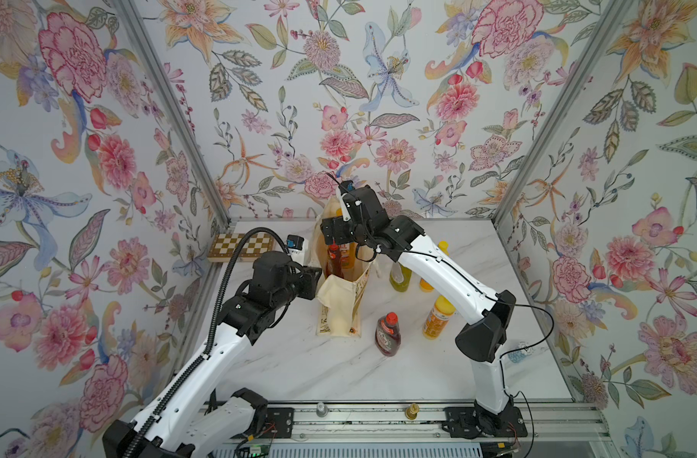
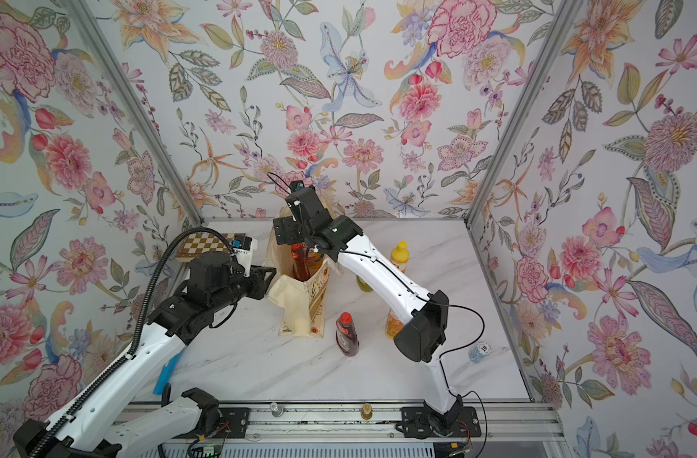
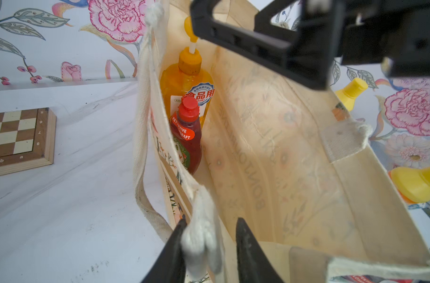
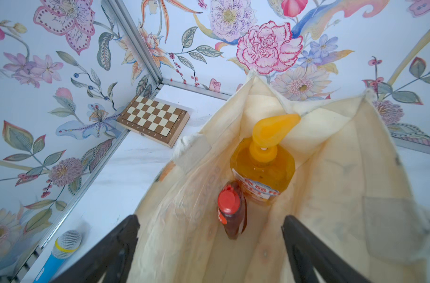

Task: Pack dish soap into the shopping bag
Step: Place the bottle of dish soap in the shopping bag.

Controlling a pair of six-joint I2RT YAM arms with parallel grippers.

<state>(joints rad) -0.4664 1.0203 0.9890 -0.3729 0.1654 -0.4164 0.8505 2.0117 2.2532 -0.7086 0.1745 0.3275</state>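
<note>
Two soaps bagged, four bottles (image 1: 387, 335) on the table (image 1: 299, 365).
Above the shopping bag (image 1: 337, 293), right gripper (image 4: 210, 218) gapes empty over dark-red bottle (image 4: 231, 210) and pump bottle (image 4: 262, 169); left gripper (image 3: 211, 220), half-parted, straddles the rim, likely propping the mouth.

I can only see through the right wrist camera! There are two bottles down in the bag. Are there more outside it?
Observer: Yes, four stand on the table, on the right arm's side of the shopping bag: a dark-red bottle, an olive-green bottle, a near orange bottle and a far orange bottle.
Kid: What's the other claw doing?
Observer: The left claw is at the bag's rim, fingers apart, with the white handle between them.
Kid: Which bottle is closest to the robot's bases?
Observer: The dark-red one, standing by the bag's front corner.
</note>
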